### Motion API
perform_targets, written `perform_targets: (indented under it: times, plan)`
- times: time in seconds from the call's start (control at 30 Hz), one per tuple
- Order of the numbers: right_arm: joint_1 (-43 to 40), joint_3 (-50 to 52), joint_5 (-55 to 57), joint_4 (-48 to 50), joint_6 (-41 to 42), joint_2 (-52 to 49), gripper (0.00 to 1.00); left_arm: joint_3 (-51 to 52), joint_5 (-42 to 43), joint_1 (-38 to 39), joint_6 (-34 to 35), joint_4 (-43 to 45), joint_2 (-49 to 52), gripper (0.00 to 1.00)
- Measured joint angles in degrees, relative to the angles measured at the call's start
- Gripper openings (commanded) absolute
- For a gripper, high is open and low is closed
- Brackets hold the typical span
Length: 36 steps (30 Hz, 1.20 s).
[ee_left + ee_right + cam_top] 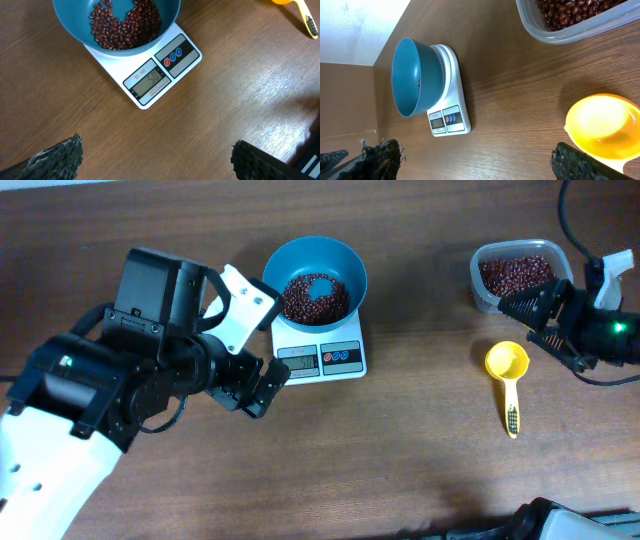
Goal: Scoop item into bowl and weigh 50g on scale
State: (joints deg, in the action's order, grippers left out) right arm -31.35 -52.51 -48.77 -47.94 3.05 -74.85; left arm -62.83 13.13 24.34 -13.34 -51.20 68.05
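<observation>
The teal-blue bowl (315, 270) sits on the white scale (322, 358) and holds a heap of dark reddish-brown beans (312, 298). In the left wrist view the bowl (116, 25) with beans (125, 27) is on the scale (160, 75); the display seems to read 50. The right wrist view shows the bowl (412, 75) and scale (451, 117) at left. My left gripper (255, 385) is open and empty, just left of the scale's front; its jaws (156, 157) hang over bare table. My right gripper (545, 315) is open and empty by the tub, its jaws (480, 160) apart.
A clear plastic tub (515, 275) with more beans stands at the back right; it also shows in the right wrist view (570, 20). A yellow scoop (508, 370) lies empty in front of it, seen in the right wrist view (602, 127) and in the left wrist view (300, 10).
</observation>
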Motion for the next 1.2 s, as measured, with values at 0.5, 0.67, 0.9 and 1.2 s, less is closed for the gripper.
perform_targets:
  times: [0.5,0.67,0.9,1.2]
  plan:
    - [26.7,0.1,22.4,0.0,-6.6,21.7,0.99,0.0,0.0,0.0,0.0,0.0,0.0,0.99]
    - [30.5,5.3,28.9,-0.9,-6.8,34.3,0.99,0.0,0.0,0.0,0.0,0.0,0.0,0.99]
    - [30.7,16.4,30.8,-0.8,-6.9,57.7,0.99,0.0,0.0,0.0,0.0,0.0,0.0,0.99]
    - [30.7,18.9,31.0,-0.5,-7.2,74.1,0.99,0.0,0.0,0.0,0.0,0.0,0.0,0.99]
